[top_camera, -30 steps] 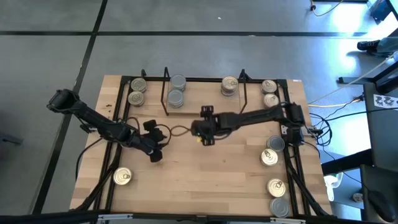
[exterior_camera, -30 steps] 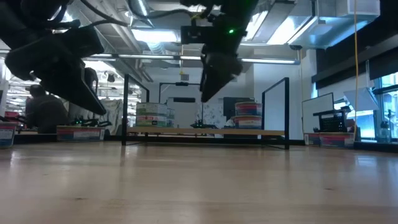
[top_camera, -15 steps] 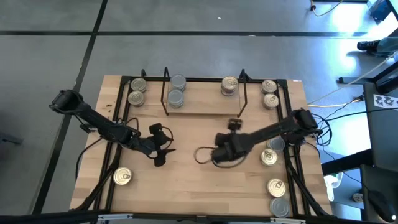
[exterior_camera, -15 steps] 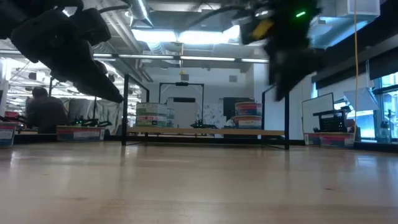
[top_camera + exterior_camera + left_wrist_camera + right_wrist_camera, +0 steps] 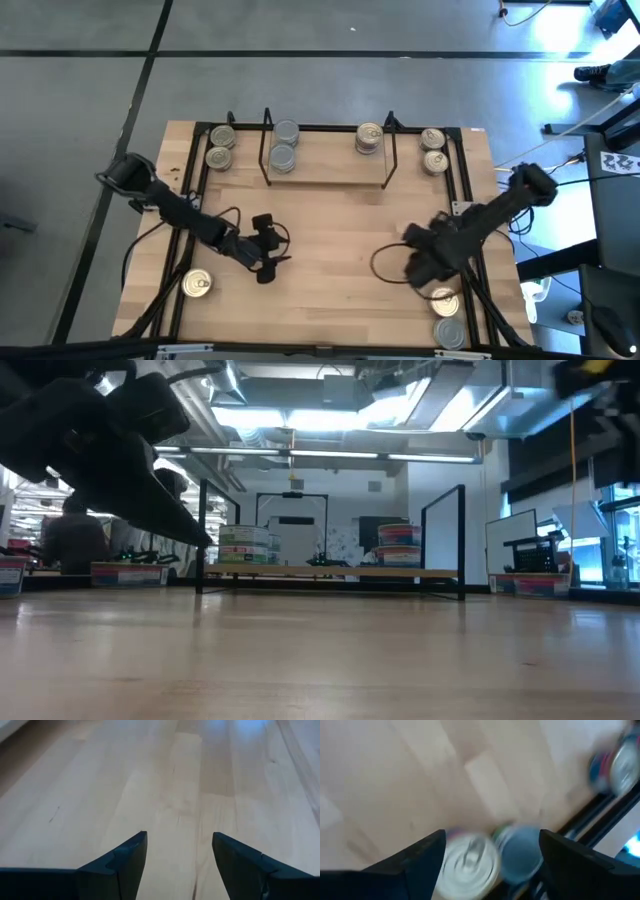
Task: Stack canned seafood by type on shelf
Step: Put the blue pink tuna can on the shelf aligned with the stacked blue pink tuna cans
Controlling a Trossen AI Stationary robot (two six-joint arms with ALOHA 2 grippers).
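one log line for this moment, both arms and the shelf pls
left gripper: open, empty, over bare table | right gripper: open, empty, above tins at right edge | shelf: three tin stacks

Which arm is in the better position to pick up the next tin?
Probably the right. The right gripper is open directly beside two tins at the table's right edge. The left gripper, also open, faces only bare tabletop; its nearest tin lies off to one side.
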